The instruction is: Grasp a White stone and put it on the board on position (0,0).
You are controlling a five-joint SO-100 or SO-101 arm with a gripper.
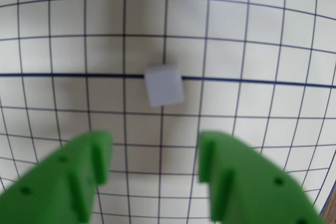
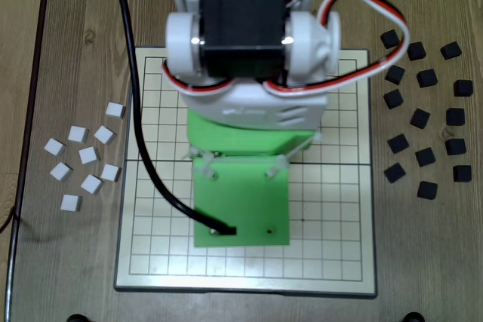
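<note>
So the counter (image 2: 68, 50) is wood, with the board (image 2: 332, 231) sitting in the middle and the arm (image 2: 241, 43) parked right over it in the fixed view, blocking most of the centre. White stones (image 2: 88, 155) are loose in a bunch off the board's left side in that view, black stones (image 2: 423, 118) scattered off the right. In the wrist view there's one white stone (image 1: 164, 86) lying on the board, right on the thick dark line (image 1: 63, 75) where it crosses a thin vertical one, so it looks placed on an intersection rather than dropped anywhere. The gripper (image 1: 156, 156) hangs above it with its green jaws spread wide and nothing between them, the stone clear of both. My read is the grab and the put-down are done. Whether that crossing is really (0,0) I can't say from these views. Only backing the arm away seems left.
</note>
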